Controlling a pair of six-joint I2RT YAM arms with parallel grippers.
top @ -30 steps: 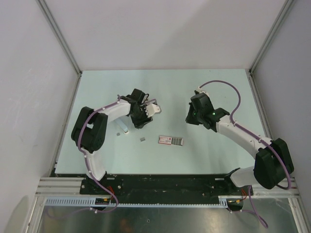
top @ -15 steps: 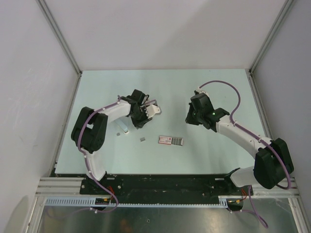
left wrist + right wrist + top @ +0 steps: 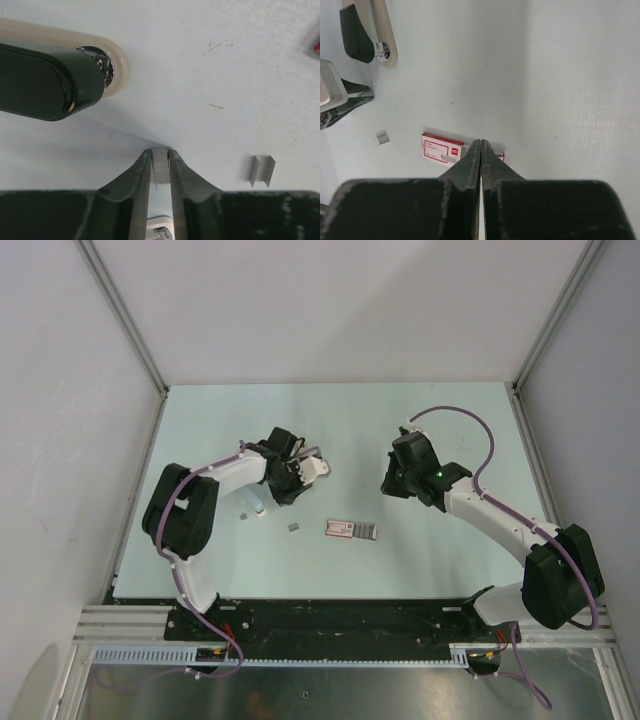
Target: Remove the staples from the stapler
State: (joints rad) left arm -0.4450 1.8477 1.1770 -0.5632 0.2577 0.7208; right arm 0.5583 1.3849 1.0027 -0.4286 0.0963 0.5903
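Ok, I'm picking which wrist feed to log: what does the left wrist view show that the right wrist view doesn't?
Left wrist only: a grey staple strip pinched in the left pincer. Right wrist only: the red-white packet and its label, beyond the shut, empty right pincer. Both: the stapler and a loose staple block.
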